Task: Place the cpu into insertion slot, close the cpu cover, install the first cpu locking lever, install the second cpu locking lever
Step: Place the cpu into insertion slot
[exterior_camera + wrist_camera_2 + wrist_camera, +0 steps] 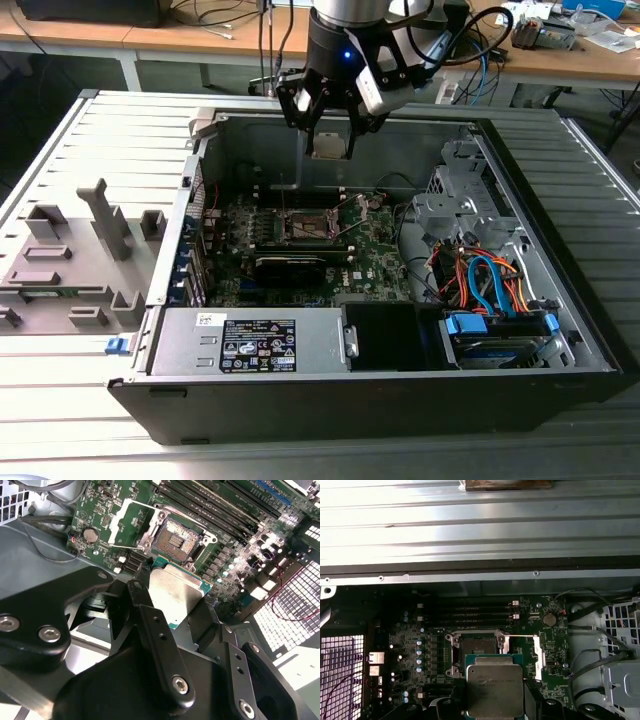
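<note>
An open computer case lies on its side on a grey ribbed tabletop in the exterior view. Inside it sits a green circuit board. A grey power supply box fills the near corner, and a drive bay with blue and orange cables lies toward the exterior view's right. Outside the case, toward the exterior view's left, a grey moulded holder rests on the tabletop. The arm reaches down near the case's far wall. Its jaws are closed on the chip, which hangs above the board, apart from the socket. In the second wrist view the chip is clamped by its edges between two black fingers, with its silvery top and green rim showing. Beyond it the socket shows its dark centre uncovered. The cover, a thin metal frame, is swung open beside the socket. A coin battery and a row of long black memory slots also sit on the board. In the first wrist view the chip hangs just in front of the socket, and the cover is folded back to one side. The coin battery is near the board's edge, and the ribbed metal tabletop lies beyond the case's edge.
</note>
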Tool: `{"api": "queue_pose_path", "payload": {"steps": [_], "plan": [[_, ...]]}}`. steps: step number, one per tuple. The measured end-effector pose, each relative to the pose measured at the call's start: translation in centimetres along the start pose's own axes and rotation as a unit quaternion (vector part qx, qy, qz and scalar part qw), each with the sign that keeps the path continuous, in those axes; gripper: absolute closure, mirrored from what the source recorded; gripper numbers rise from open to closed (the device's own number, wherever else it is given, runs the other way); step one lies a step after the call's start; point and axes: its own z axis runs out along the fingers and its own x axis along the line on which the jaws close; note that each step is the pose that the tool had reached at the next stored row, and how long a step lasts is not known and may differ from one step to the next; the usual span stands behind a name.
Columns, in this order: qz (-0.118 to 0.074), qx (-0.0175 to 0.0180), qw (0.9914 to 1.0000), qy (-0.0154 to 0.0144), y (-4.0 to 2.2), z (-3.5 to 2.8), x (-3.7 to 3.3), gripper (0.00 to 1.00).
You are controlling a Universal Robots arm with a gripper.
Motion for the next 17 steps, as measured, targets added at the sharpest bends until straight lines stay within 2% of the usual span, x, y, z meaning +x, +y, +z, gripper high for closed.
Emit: {"api": "queue_pose_path", "payload": {"steps": [17], "plan": [[0.000,-0.0001,1.00000,0.0000,-0.05,0.54,-0.01,0.45]]}}
